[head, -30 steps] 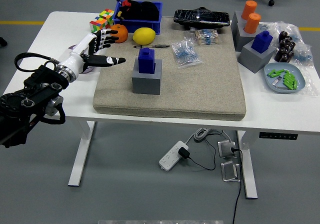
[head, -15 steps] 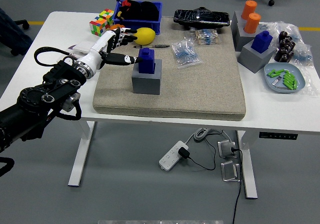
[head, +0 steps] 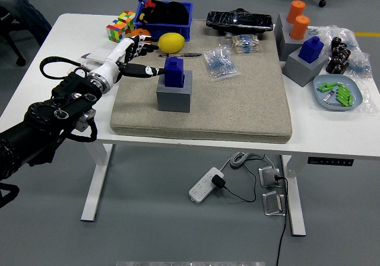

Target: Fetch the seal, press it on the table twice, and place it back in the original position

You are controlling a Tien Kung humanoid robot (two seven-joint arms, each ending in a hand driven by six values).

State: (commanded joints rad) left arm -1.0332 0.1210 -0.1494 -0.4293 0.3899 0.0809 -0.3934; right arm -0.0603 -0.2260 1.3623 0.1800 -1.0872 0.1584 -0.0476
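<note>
Head view: left hand (head: 132, 55) extended from the left edge, fingers (head: 145, 71) spread and grasping nothing, thumb tip just beside the blue seal (head: 173, 72). Likely opened to close around the seal's sides. Seal seated upright in the grey holder block (head: 174, 94) on the beige mat (head: 237, 108), long axis vertical, knob pointing up. Farther back: yellow lemon (head: 171, 41), blue bin (head: 164, 21).

- Beige mat (head: 237, 108) lies bare in front of and right of the grey block (head: 174, 94); free passage there
- Lemon (head: 171, 41), pen (head: 181, 55) and blue bin (head: 164, 16) crowd behind it
</note>
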